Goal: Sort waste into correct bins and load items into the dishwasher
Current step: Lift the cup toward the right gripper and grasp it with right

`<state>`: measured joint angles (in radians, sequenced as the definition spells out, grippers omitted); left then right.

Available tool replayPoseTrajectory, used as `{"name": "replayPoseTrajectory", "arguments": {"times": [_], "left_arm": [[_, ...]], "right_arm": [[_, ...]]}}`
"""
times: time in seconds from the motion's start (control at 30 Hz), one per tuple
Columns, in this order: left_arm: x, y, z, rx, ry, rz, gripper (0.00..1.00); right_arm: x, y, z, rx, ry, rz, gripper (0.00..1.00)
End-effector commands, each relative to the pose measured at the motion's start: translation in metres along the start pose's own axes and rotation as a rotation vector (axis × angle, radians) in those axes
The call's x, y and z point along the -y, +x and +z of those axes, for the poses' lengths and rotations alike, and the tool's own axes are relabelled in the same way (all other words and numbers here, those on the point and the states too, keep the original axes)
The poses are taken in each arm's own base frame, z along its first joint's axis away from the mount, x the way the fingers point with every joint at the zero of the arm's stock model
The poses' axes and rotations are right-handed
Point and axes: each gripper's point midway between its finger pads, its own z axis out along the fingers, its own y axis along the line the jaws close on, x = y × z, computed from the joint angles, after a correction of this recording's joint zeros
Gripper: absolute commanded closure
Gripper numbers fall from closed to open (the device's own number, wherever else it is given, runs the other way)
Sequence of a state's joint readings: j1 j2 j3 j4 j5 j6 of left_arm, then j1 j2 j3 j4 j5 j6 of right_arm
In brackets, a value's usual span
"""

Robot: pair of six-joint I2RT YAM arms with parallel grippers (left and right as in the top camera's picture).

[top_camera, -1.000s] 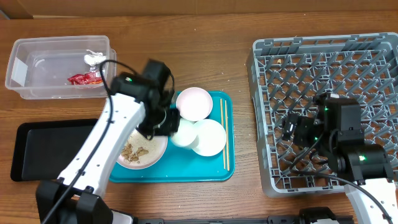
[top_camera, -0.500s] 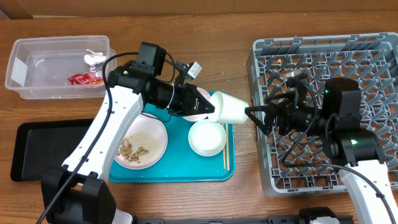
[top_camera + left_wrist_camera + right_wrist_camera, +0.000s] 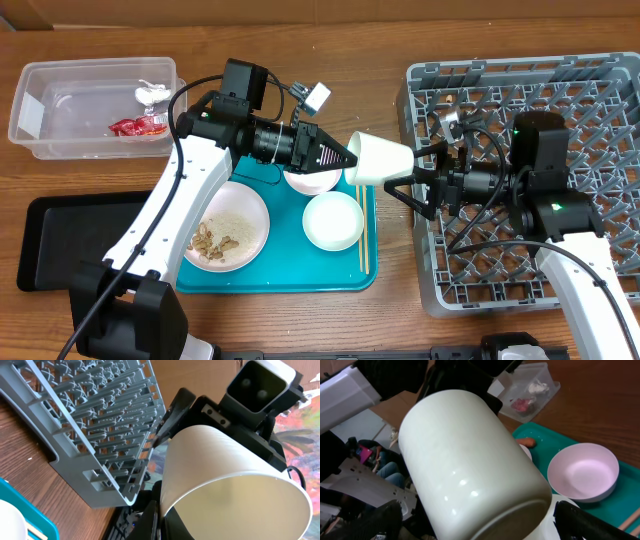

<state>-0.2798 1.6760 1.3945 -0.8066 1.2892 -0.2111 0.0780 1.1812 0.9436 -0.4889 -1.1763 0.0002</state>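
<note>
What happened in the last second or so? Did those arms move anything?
The left gripper took the small white cup from the teal tray, lifted it and carried it right, toward the grey rack. The right gripper swung left off the rack to meet it, its jaws wide open around the cup's base, not closed. The plate, bowl, chopsticks and red wrapper stayed put.

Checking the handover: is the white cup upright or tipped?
Tipped on its side: the white cup lies sideways, held by the left fingers, base toward the open right fingers.
</note>
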Motion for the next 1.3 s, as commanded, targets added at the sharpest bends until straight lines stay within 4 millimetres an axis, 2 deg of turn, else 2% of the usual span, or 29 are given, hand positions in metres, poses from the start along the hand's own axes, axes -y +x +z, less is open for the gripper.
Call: {"name": "replayPoseTrajectory", "arguments": {"times": [0.0, 0.23, 0.4, 0.6, 0.7, 0.77, 1.03, 1.07, 1.13, 1.27], "left_arm": [[0.011, 0.000, 0.002, -0.013, 0.041, -0.004, 0.96], [0.011, -0.002, 0.003, -0.010, 0.042, 0.001, 0.96], [0.014, -0.007, 0.005, -0.004, 0.048, 0.000, 0.96], [0.018, -0.003, 0.012, -0.025, 0.054, -0.017, 0.96], [0.019, -0.002, 0.015, -0.030, 0.056, -0.013, 0.96], [0.019, -0.002, 0.015, -0.031, 0.056, -0.013, 0.96], [0.018, -0.002, 0.015, -0.029, 0.053, -0.012, 0.96], [0.017, -0.003, 0.015, -0.028, 0.049, -0.013, 0.95], [0.012, -0.004, 0.015, -0.019, 0.020, -0.014, 0.79], [0.007, -0.005, 0.015, -0.010, -0.009, -0.017, 0.73]], "right_arm": [[-0.014, -0.013, -0.003, 0.022, -0.057, -0.066, 0.00], [-0.031, -0.015, -0.005, 0.024, -0.151, -0.102, 0.00], [-0.035, -0.015, -0.006, 0.022, -0.178, -0.110, 0.00], [-0.033, -0.017, -0.005, 0.029, -0.160, -0.126, 0.01], [-0.032, -0.018, -0.005, 0.031, -0.157, -0.128, 0.08], [-0.032, -0.019, -0.005, 0.034, -0.157, -0.138, 0.16], [-0.027, -0.021, -0.005, 0.040, -0.123, -0.144, 0.28], [-0.026, -0.021, -0.005, 0.041, -0.117, -0.144, 0.30], [-0.024, -0.021, -0.004, 0.043, -0.107, -0.143, 0.33], [-0.019, -0.022, -0.004, 0.046, -0.078, -0.140, 0.41]]}}
